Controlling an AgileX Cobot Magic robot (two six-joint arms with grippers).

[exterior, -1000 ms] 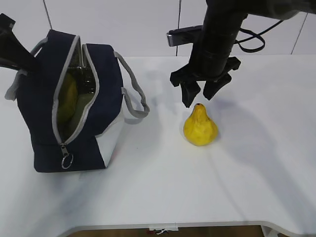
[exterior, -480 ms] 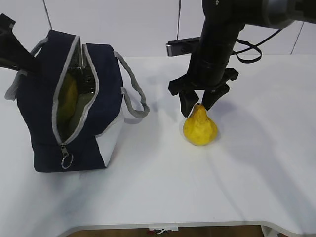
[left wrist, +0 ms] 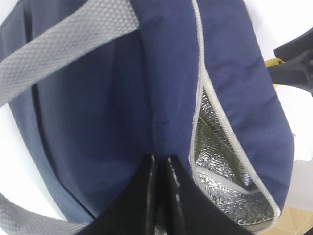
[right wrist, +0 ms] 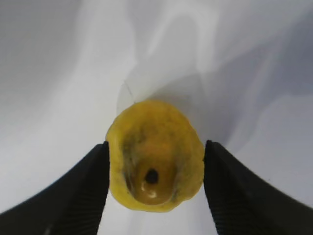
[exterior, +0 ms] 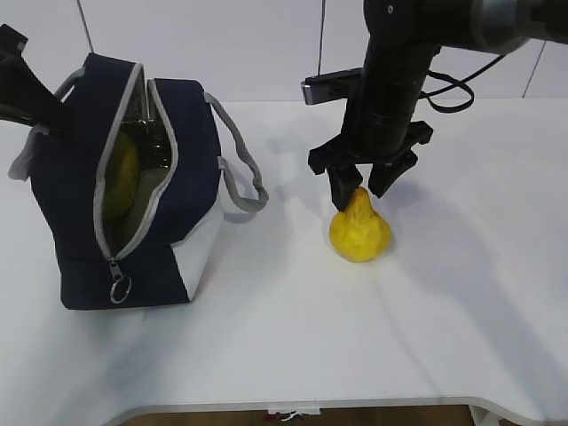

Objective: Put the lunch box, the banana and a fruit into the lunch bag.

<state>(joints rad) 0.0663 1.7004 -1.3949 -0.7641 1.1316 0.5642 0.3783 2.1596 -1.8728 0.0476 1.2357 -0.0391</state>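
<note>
The yellow pear-shaped fruit (exterior: 359, 235) stands upright on the white table. My right gripper (exterior: 359, 193) hangs over it, open, with one finger on each side of the narrow neck. In the right wrist view the fruit (right wrist: 154, 147) sits between the two black fingers (right wrist: 88, 181), close to both. The navy lunch bag (exterior: 191, 160) stands at the left with its zipper open. A yellow banana (exterior: 122, 173) shows inside. I cannot make out the lunch box. My left gripper (exterior: 49, 114) is shut on the bag's far side; the left wrist view shows the gripper (left wrist: 160, 159) pinching navy fabric (left wrist: 112, 112).
A grey handle (exterior: 244, 182) loops out from the bag toward the fruit. The zipper's ring pull (exterior: 120, 288) hangs at the bag's front. The silver lining (left wrist: 215, 132) shows through the opening. The table's front edge (exterior: 311, 404) is near.
My right gripper has come down from above the fruit until its open fingers straddle the neck. The bag and the left gripper have not moved.
</note>
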